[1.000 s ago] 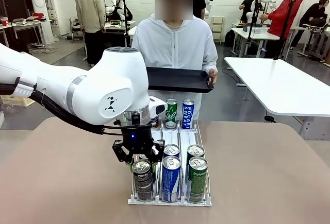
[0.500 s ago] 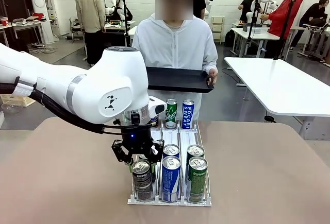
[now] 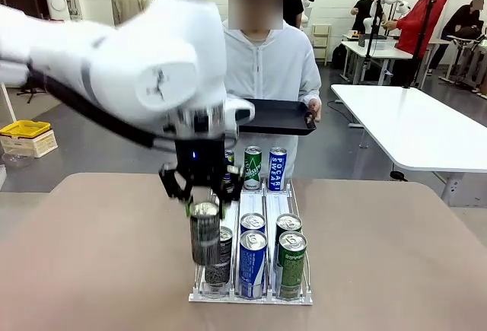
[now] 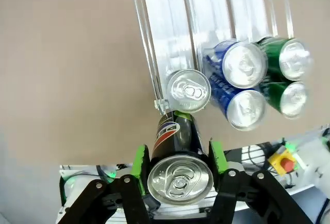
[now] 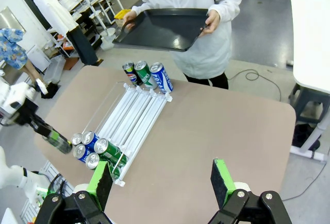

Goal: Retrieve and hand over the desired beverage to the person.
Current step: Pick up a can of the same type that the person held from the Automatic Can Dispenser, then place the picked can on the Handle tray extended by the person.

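Left gripper [image 3: 204,208] clamped on black Pepsi can [image 3: 205,233]. Blurred, but can seemingly clear above 7 o'clock corner of clear plastic rack [image 3: 251,297]. Right gripper [image 5: 162,180] wide. Retrieval step; next, carry toward 12 o'clock onto black tray [image 3: 278,118] held by person [image 3: 266,65].

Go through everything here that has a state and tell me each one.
Left gripper: shut on the Pepsi can.
Pepsi can: upright, held in the air.
Right gripper: open, empty.
Rack: five cans at its near end.
Tray: empty, held by the person.
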`<state>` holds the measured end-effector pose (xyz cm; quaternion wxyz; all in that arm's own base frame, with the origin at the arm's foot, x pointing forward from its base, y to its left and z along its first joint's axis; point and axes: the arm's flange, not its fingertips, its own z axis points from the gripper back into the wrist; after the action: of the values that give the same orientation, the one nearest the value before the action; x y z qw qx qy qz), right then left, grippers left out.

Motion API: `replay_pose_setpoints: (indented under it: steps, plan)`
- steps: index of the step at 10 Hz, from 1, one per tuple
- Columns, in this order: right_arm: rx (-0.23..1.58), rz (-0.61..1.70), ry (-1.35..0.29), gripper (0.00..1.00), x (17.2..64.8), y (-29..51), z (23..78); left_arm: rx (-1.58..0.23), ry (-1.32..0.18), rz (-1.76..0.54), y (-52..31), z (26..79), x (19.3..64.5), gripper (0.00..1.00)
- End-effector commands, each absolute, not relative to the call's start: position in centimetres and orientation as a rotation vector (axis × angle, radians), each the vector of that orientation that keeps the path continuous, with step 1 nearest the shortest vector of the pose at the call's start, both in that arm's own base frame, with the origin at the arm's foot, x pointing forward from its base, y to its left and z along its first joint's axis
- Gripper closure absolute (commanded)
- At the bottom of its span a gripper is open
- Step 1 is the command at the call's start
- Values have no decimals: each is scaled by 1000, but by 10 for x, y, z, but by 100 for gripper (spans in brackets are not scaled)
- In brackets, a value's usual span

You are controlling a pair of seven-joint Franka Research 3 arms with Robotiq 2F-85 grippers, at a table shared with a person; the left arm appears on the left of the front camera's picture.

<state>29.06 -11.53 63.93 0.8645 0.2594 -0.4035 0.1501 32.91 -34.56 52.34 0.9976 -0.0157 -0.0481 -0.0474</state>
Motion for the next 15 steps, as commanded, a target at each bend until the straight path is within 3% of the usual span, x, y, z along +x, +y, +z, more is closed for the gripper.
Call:
replay_pose_setpoints:
  steps: [1,5,8,15]
  plan:
    - [571,321,-849,0,292,-115,639,-43,-157,-28,-342,567,348,74]
    - [571,321,-849,0,292,-115,639,-24,-184,86,-334,654,396,74]
    - [571,321,-849,0,292,-115,639,-7,-96,161,-317,672,446,74]
    - [571,321,-849,0,292,-115,639,-21,-126,125,-307,658,433,74]
